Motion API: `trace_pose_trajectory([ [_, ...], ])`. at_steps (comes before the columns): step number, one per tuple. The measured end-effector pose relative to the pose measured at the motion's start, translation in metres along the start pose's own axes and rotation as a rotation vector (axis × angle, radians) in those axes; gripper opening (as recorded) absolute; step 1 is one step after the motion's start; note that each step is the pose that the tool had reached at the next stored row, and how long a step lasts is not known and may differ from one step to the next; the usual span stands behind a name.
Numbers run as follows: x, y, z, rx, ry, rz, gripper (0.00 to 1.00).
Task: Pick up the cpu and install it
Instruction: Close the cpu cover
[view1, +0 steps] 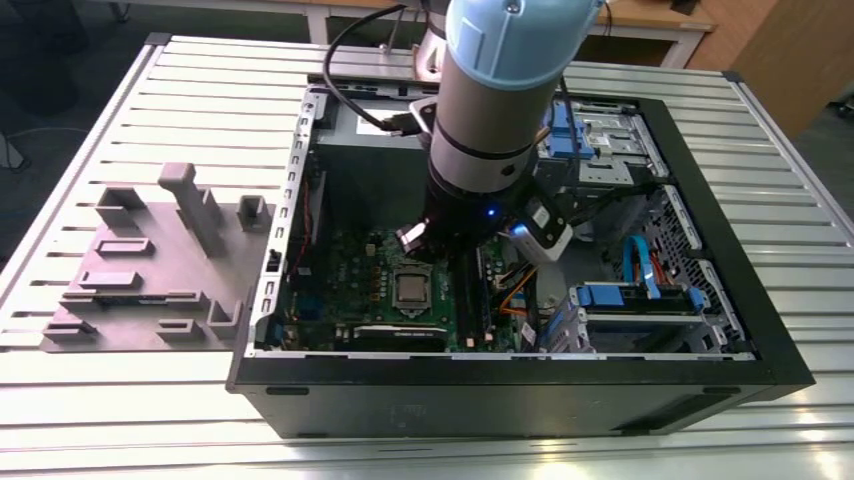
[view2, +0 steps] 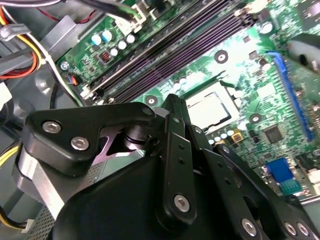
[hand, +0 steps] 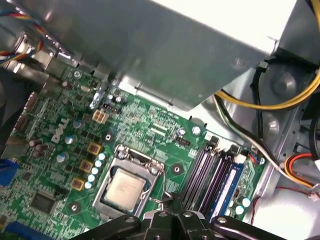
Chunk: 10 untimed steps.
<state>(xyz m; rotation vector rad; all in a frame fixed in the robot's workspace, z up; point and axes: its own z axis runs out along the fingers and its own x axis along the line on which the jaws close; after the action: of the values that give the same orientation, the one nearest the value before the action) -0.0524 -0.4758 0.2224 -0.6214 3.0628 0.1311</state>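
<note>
Cpu lies flat in the socket of the green board, and just to the exterior view's right, above it, hangs the gripper, jaws drawn narrow, carrying nothing

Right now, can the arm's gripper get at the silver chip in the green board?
Probably yes. The gripper hangs just above the board, close to the cpu, whose top lies uncovered. The metal socket frame hugs its edges, though, which may hinder a grip.
</note>
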Motion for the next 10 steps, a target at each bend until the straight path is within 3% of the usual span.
trace_pose_trajectory([
  [10, -0.0043, 0.0101, 0.0017, 0.0000, 0.0000, 0.000, 0.10],
])
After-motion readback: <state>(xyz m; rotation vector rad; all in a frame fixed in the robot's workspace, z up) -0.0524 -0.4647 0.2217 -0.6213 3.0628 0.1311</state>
